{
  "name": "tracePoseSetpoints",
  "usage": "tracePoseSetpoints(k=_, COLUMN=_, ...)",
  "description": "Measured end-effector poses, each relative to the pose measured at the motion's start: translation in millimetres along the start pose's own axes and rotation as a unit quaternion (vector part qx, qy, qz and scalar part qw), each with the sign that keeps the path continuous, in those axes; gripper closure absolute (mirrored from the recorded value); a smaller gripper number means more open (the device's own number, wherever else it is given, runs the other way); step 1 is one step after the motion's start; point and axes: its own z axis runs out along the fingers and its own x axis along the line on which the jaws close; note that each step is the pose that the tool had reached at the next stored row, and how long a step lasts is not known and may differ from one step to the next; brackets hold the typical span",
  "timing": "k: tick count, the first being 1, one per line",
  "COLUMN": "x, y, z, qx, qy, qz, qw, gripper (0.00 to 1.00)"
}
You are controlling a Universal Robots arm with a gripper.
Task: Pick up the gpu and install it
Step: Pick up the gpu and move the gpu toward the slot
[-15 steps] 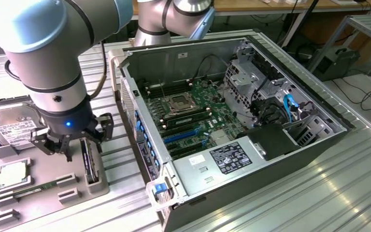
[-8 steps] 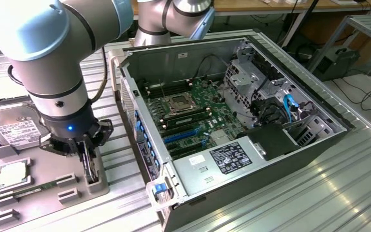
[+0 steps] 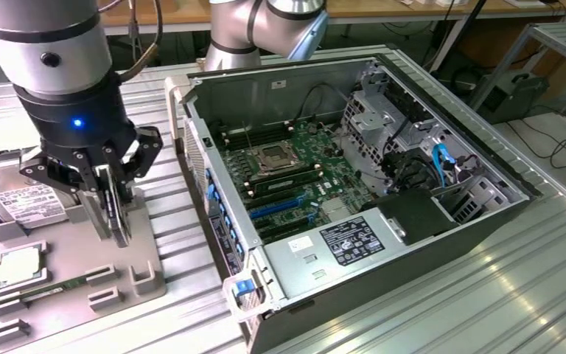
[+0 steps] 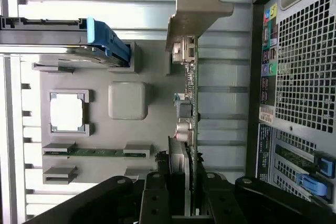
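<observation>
The gpu [image 3: 118,217] stands on edge over the grey parts tray [image 3: 145,254], left of the open computer case in the exterior view. My gripper [image 3: 109,193] comes down from above and is shut on the card's upper edge, one finger on each face. In the wrist view the gpu [image 4: 191,93] runs away from my gripper [image 4: 185,182] as a thin green edge with connectors, ending in its silver bracket [image 4: 197,9]. Whether the card still rests in the tray's holder I cannot tell.
The open computer case [image 3: 441,221] lies on its side with motherboard [image 3: 293,169] and blue slots [image 3: 278,206] exposed. On the tray sit a hard drive [image 3: 27,203], a processor [image 3: 23,265] and a memory stick [image 3: 42,293]. The case's rear grille [image 4: 299,66] is close by.
</observation>
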Motion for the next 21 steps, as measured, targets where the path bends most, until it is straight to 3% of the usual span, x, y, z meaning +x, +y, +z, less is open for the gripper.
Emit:
tracePoseSetpoints(k=1, x=-0.1, y=0.0, z=-14.2, qx=0.0000, qy=0.0000, qz=0.000, qw=1.0000, gripper=0.72)
tracePoseSetpoints(k=2, x=-0.2, y=0.0, z=-21.6, qx=0.0000, qy=0.0000, qz=0.000, qw=1.0000, gripper=0.72)
tracePoseSetpoints(k=21, x=-0.5, y=-0.1, z=-54.1, qx=0.0000, qy=0.0000, qz=0.000, qw=1.0000, gripper=0.72)
